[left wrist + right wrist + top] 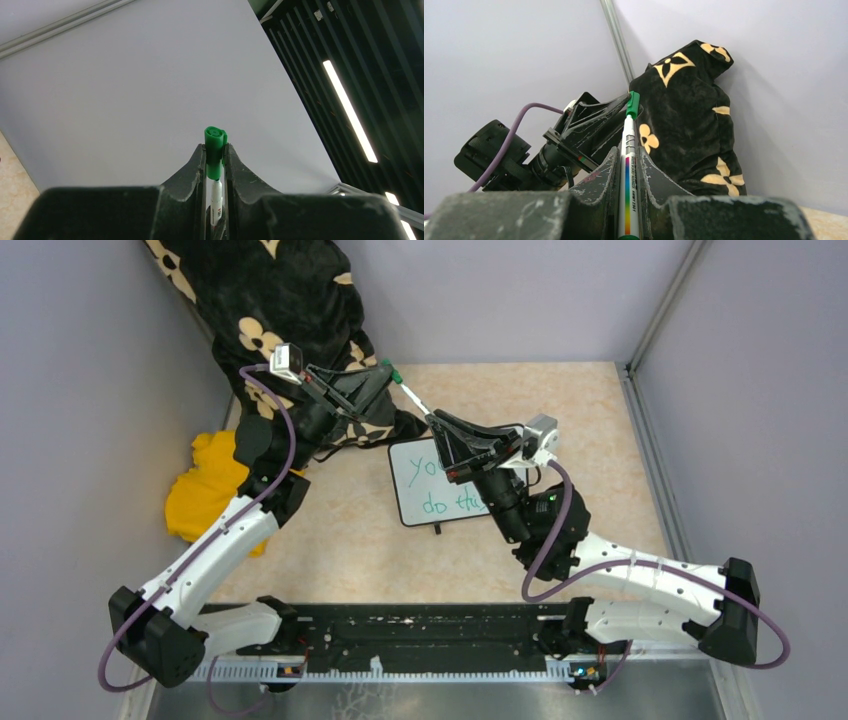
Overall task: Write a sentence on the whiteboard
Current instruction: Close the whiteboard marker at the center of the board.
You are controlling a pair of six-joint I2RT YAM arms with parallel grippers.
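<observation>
The whiteboard (420, 508) lies on the table's middle, partly hidden by my right arm. Green lettering, the sentence (440, 504), shows on it in two lines, partly covered. A white marker (416, 402) with a green cap (395, 373) spans the air between both grippers above the board's far edge. My left gripper (385, 373) is shut on the green cap (215, 150). My right gripper (437, 422) is shut on the marker's white barrel (629, 180), whose capped end (633, 104) reaches the left fingers.
A black cloth bag with tan flowers (290, 310) stands in the far left corner, also in the right wrist view (689, 120). A yellow cloth (205, 485) lies at the left wall. Grey walls enclose the table on three sides.
</observation>
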